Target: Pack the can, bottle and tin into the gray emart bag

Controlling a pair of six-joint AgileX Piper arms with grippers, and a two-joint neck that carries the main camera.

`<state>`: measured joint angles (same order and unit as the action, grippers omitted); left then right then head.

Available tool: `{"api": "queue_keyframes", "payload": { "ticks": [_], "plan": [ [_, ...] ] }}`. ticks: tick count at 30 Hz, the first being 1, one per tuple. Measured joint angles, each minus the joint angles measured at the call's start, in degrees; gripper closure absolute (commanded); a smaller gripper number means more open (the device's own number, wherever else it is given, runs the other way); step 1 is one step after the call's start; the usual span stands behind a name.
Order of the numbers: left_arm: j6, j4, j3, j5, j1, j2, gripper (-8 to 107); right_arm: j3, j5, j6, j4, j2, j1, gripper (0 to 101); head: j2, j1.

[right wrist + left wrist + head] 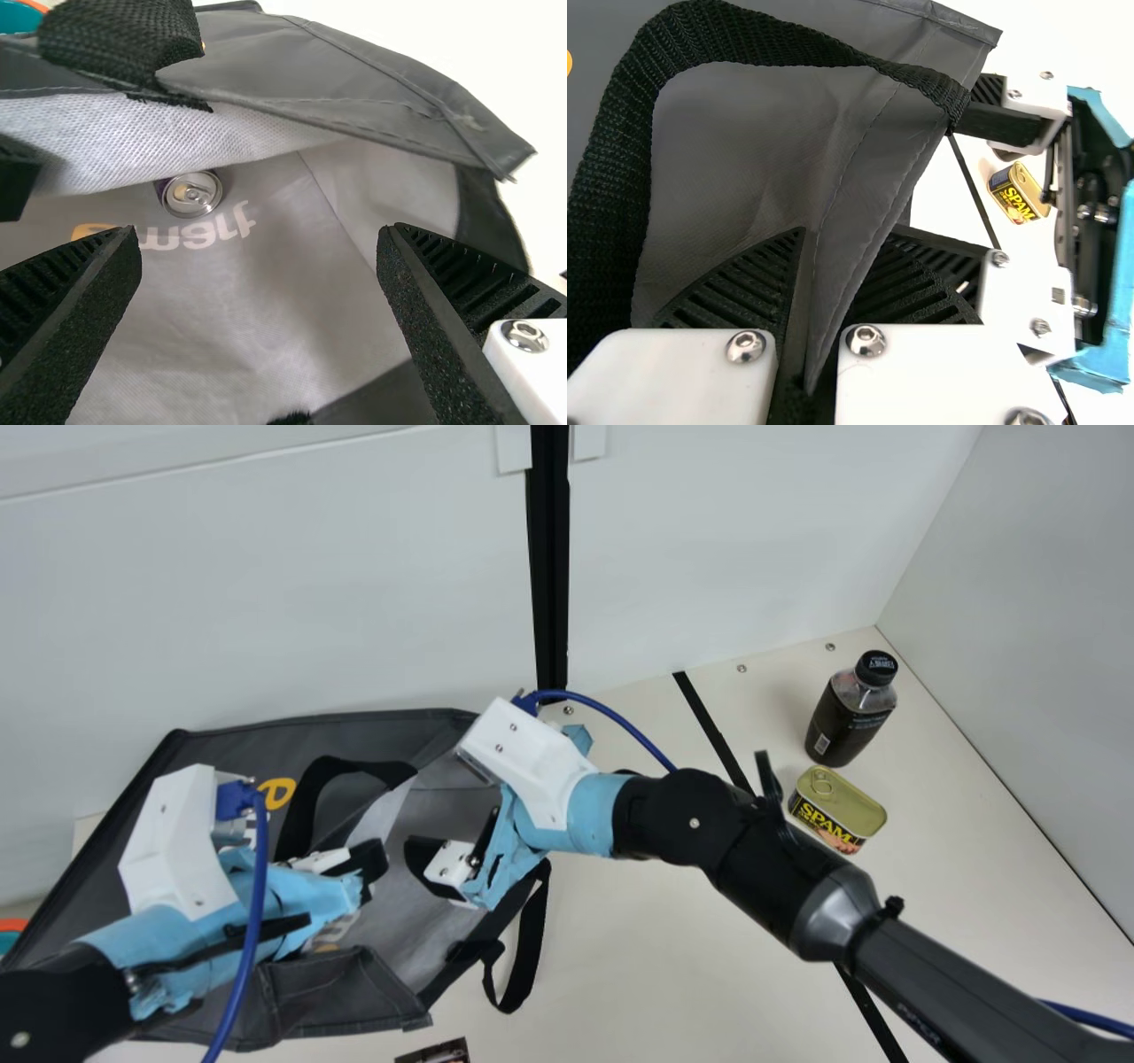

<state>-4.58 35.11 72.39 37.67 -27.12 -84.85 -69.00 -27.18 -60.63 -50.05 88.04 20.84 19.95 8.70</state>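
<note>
Gray emart bag, likely floppy, is pinched at its edge by the left fingers; the right fingers gape at its mouth, can inside. Bottle and tin stand on the surface, probably best gripped mid-body.

The two arms are black, and the right one has a silver-grey collar. Light blue wrapping covers each wrist, below a white angular housing with small screws and a blue cable. Black ribbed fingers are fixed to white blocks by round-headed screws.
</note>
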Motion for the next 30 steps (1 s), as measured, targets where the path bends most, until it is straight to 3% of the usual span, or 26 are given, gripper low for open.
{"api": "queue_keyframes", "payload": {
  "ticks": [30],
  "plan": [
    [0.0,0.0,0.0,0.0,0.0,0.0,89,5.3,-0.8,13.3,13.7,-14.1,-4.8,10,0.0,0.0]
  ]
}}
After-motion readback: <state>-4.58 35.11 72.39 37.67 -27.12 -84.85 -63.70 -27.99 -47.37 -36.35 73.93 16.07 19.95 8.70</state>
